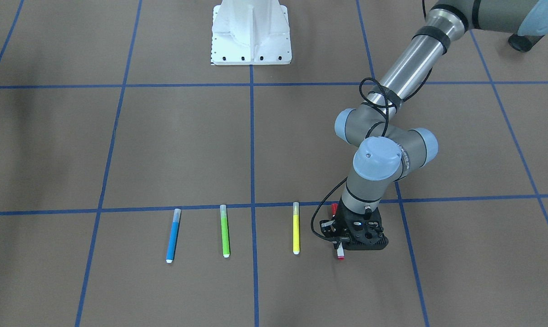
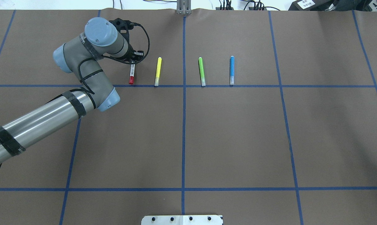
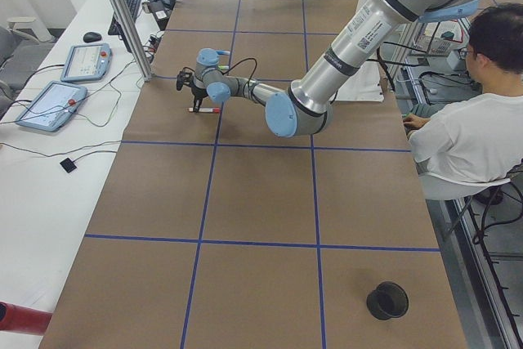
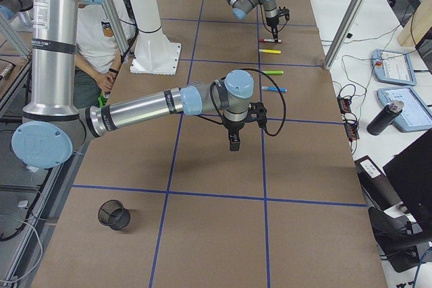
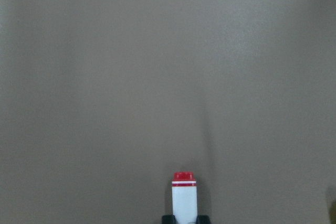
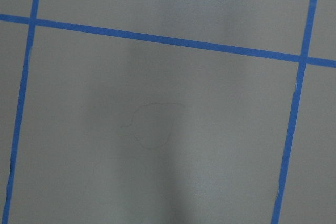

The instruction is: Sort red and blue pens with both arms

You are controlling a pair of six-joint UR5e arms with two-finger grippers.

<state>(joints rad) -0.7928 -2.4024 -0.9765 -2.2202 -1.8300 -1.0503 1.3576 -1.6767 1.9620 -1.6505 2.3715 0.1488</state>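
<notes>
Left pincer (image 1: pixel 337 238): stood low over the left end of the row, fingers astride the red pen (image 2: pixel 132 74) and, by the wrist view, closed against its white barrel.
Red pen: lay on the worktop (image 2: pixel 238 140), directly under that pincer.
Axis: ran toward and away from the robot, red cap nearest the robot.
Blue pen (image 2: pixel 231 70): lay parallel at the row's other end, well apart, nearer the right arm.
Right pincer (image 4: pixel 234 141): hovered above bare worktop short of the blue pen; its opening could not be told.
In the way: yellow marker (image 2: pixel 158 71) just beside the red pen, green marker (image 2: pixel 201 71) beyond it.
</notes>
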